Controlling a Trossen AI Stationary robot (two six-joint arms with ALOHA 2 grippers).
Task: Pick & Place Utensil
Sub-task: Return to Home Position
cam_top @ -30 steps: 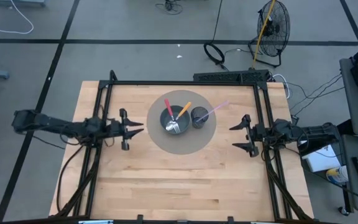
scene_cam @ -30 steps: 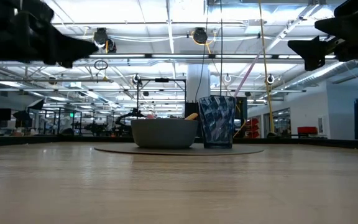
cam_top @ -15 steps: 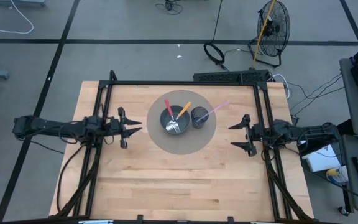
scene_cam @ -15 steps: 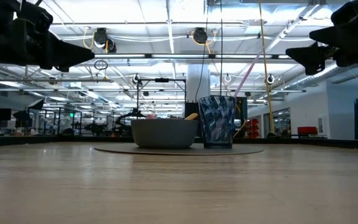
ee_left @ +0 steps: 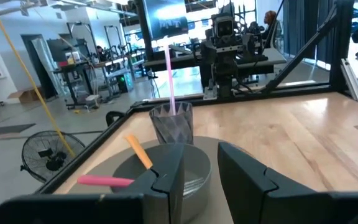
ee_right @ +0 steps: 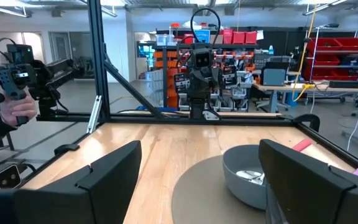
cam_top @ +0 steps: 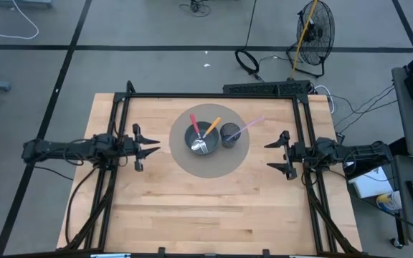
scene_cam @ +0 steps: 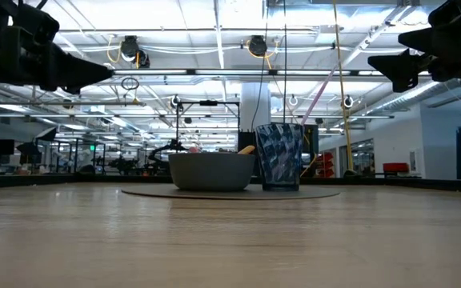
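A dark bowl [cam_top: 201, 138] stands on a round grey mat [cam_top: 214, 166] at the table's far middle. A pink-handled utensil [cam_top: 193, 122] and an orange-handled utensil [cam_top: 212, 127] rest in the bowl, their handles leaning on its rim. Next to it a dark cup [cam_top: 230, 134] holds a long pale pink stick [cam_top: 248, 125]. My left gripper [cam_top: 155, 147] hovers left of the mat, open with a narrow gap and empty, and points at the bowl [ee_left: 194, 165]. My right gripper [cam_top: 269, 156] hovers right of the mat, wide open and empty.
A black frame [cam_top: 210, 95] runs along the table's far, left and right sides. Bare wood lies on the near half of the table [cam_top: 206, 215]. In the right wrist view a person's hand [ee_right: 17, 106] holds a controller beyond the table's left side.
My left gripper has drawn back toward the table's left edge, away from the bowl, staying level and empty.
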